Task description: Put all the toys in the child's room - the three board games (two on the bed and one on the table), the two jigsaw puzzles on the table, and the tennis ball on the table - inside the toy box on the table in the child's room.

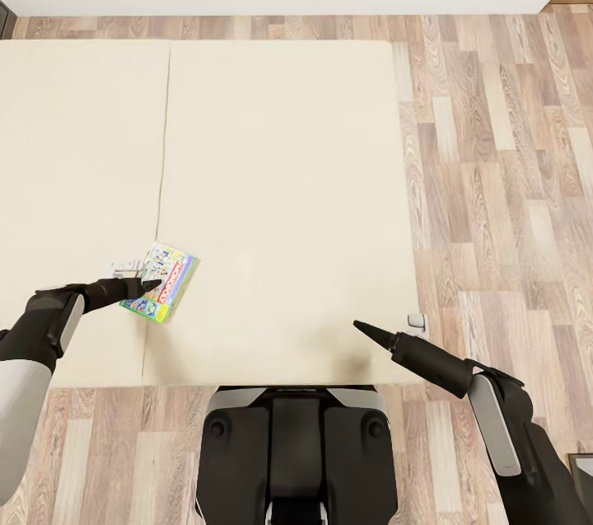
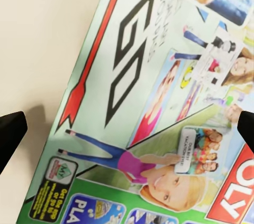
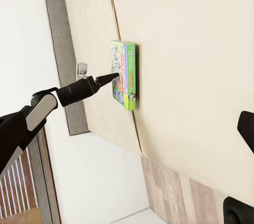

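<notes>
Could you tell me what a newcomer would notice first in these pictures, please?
The brightly printed board game stands out, lying near the front edge of the plain beige bed. The left gripper hangs right over it, fingers spread either side in the wrist view, while the right gripper points across the bare mattress.

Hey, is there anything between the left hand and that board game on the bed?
Nothing visible stands in the way. The left hand is right over the board game, which lies flat on the bare beige bed; in the left wrist view its dark fingertips straddle the printed cover, with only mattress around it.
</notes>
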Motion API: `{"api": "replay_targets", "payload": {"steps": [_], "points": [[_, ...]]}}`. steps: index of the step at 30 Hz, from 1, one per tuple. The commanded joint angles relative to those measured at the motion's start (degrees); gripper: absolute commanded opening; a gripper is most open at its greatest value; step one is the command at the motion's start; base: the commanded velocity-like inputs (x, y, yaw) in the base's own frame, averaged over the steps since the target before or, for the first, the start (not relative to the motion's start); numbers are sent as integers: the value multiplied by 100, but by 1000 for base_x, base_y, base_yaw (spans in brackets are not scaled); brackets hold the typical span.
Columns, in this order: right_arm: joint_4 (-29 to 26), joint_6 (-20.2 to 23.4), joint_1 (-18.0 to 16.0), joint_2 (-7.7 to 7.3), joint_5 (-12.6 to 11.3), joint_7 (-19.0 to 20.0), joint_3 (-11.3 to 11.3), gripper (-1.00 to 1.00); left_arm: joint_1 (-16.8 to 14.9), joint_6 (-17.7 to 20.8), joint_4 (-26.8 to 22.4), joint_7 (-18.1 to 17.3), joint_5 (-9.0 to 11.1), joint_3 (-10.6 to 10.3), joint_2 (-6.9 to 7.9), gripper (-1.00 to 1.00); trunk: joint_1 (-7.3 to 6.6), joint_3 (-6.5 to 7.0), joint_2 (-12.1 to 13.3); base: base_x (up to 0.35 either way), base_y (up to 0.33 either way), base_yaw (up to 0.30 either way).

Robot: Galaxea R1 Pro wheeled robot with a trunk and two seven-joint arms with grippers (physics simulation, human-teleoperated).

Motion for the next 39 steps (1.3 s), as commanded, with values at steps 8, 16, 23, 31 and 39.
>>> {"api": "replay_targets", "payload": {"steps": [8, 16, 23, 31, 39], "points": [[-33, 35, -2, 0, -13, 8, -9, 100, -3, 31, -5, -40, -46, 28, -10, 100, 3, -6, -9, 0, -90, 0], [-34, 37, -2, -1, -13, 7, -9, 100, -3, 34, -5, -38, -52, 26, -14, 100, 3, -6, -9, 0, -211, 0], [-35, 38, -2, -1, -15, 12, -9, 100, -3, 35, -4, -32, -54, 25, -22, 100, 3, -6, -9, 0, -281, 0], [-35, 38, -2, -1, -13, 14, -9, 100, -3, 32, -8, -33, -52, 25, -23, 100, 3, -6, -9, 0, -88, 0], [-35, 38, -2, -1, -13, 14, -9, 100, -3, 35, -9, -30, -54, 25, -24, 100, 3, -6, -9, 0, -10, 0]]}}
